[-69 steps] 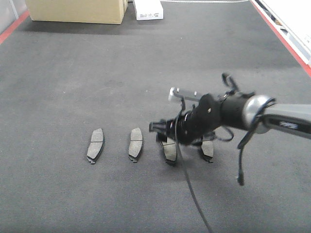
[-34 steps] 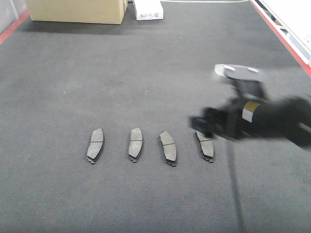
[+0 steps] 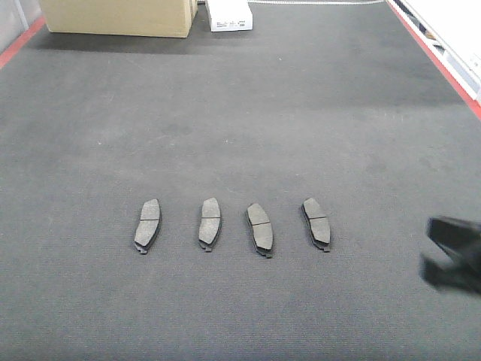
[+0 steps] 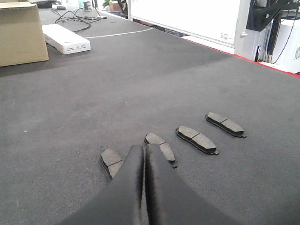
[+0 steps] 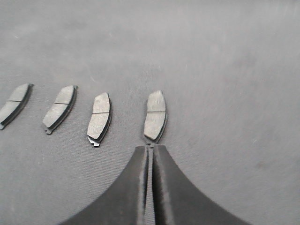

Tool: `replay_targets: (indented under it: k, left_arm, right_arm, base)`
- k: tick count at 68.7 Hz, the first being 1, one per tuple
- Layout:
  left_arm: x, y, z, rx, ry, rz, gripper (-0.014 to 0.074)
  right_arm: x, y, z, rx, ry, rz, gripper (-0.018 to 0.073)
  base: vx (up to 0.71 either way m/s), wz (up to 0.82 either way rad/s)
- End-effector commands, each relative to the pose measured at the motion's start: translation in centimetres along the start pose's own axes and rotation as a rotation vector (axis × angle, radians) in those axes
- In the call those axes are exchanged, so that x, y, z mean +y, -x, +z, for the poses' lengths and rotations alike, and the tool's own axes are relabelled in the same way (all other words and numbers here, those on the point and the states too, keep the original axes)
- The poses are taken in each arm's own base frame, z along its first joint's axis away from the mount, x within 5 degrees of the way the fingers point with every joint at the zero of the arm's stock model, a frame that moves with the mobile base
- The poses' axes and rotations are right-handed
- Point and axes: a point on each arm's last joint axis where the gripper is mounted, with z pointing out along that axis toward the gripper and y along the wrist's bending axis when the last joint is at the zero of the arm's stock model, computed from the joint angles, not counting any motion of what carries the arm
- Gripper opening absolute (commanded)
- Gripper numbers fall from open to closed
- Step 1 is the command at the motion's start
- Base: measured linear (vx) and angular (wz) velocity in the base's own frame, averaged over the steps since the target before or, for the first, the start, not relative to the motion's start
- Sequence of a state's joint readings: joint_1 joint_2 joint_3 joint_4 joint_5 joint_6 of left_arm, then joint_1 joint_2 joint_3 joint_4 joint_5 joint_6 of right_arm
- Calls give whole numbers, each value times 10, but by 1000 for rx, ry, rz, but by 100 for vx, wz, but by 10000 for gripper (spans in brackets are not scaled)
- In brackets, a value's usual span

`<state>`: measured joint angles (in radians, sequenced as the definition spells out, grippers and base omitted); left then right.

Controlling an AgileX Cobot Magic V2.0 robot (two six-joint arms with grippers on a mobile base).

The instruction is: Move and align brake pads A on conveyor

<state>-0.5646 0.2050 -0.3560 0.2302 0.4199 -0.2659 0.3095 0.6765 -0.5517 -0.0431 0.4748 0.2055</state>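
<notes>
Several brake pads A lie in a left-to-right row on the conveyor (image 3: 240, 113), from the leftmost pad (image 3: 147, 226) through the two middle pads (image 3: 210, 222) (image 3: 260, 229) to the rightmost pad (image 3: 316, 223). My right gripper (image 3: 445, 253) is a blurred dark shape at the right edge, apart from the row. In the right wrist view it is shut (image 5: 150, 148) and empty, its tips just short of the rightmost pad (image 5: 155, 115). My left gripper (image 4: 144, 148) is shut and empty, raised in front of the leftmost pad (image 4: 111, 161) and its neighbour (image 4: 161, 147).
A cardboard box (image 3: 120, 16) and a flat white box (image 3: 229, 15) sit at the belt's far end. Red edges (image 3: 432, 47) bound the belt on both sides. A white panel (image 4: 187, 18) stands beyond the right edge.
My right arm has swung away from above the third pad, moving right and toward the near edge. All pads now lie uncovered in the row.
</notes>
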Motion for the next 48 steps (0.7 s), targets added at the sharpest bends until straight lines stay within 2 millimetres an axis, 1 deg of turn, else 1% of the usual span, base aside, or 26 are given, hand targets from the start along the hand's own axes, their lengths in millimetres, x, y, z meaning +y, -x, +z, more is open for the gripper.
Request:
replay_targets:
  k: [1,11,21,27,48]
  left_arm:
    - [-2,14,-2,-85,-21,0,-6]
    - [-2,14,-2,-85,-21,0,-6]
    - [-2,14,-2,-85,-21,0,-5]
    - [-2,14,-2,-85,-21,0,-5]
    - [-2,14,-2,-85,-21,0,-5]
  right_arm:
    - [-1,2,-19,-145,5,-88,-9]
    - [-4,-12,-40,-254,17,-107,-9]
    - [-4,-15,-54,-335,27,-105,-9]
    - [-5,-15,-57,-351,29,-105,-9]
    - [-4,-15,-56,-346,30,-101,-9]
  base:
    - [0,0]
    - [0,0]
    - [0,0]
    - [0,0]
    - [0,0]
